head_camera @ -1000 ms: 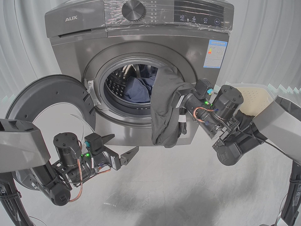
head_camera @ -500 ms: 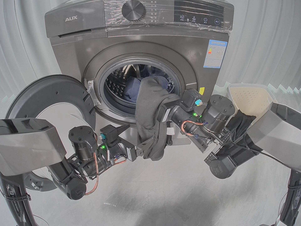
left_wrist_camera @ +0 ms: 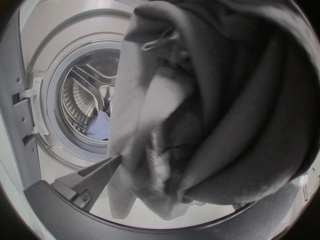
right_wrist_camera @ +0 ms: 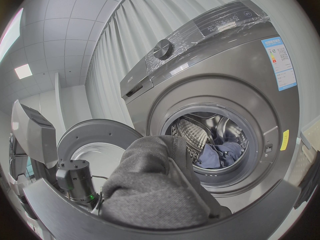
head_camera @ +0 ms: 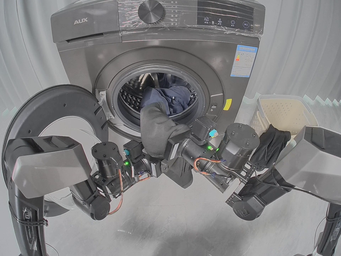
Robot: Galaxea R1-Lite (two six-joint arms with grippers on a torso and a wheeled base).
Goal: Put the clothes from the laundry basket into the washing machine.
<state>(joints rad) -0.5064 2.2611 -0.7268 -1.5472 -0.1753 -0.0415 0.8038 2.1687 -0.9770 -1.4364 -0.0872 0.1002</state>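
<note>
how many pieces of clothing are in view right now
3: a dark grey garment held up just before the drum, a navy garment inside the drum, a black garment draped over the laundry basket rim. More may be hidden in drum or basket.

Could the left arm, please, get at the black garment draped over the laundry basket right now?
Probably not: the black garment hangs on the laundry basket at far right, and the right arm with the grey garment lies between.
</note>
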